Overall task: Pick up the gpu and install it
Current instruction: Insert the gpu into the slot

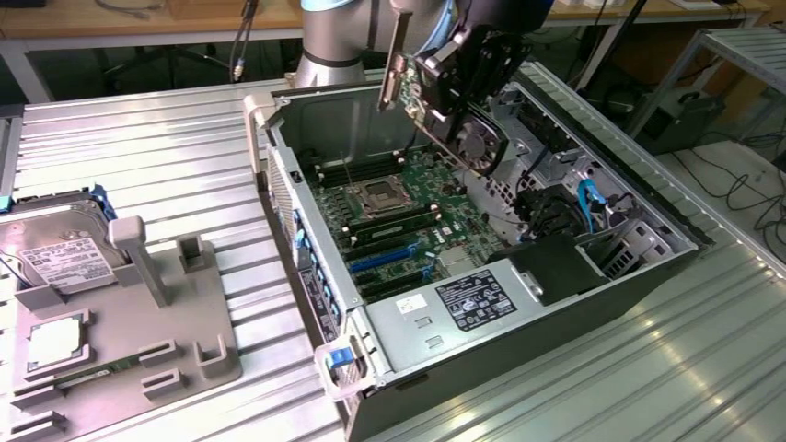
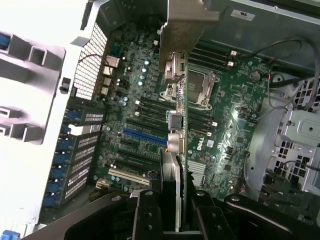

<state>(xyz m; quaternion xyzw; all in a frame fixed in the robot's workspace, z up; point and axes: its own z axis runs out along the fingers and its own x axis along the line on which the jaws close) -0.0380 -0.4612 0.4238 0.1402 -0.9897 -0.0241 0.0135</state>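
My fingers (image 2: 147, 217) pinch gpu (image 1: 474, 140), tilted above open case (image 1: 278, 175); case holds motherboard (image 1: 393, 210), power supply (image 1: 477, 299). Drive (image 1: 59, 250) in tray (image 1: 184, 318) beside.

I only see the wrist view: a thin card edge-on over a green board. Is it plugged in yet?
Observer: No. The pincer holds the gpu tilted in the air above the open computer case.
Operator: What is the case sitting on?
Observer: It lies on its side on a ribbed metal table.
Operator: Anything else nearby?
Observer: A hard drive lies in a grey holder at the exterior view's left.
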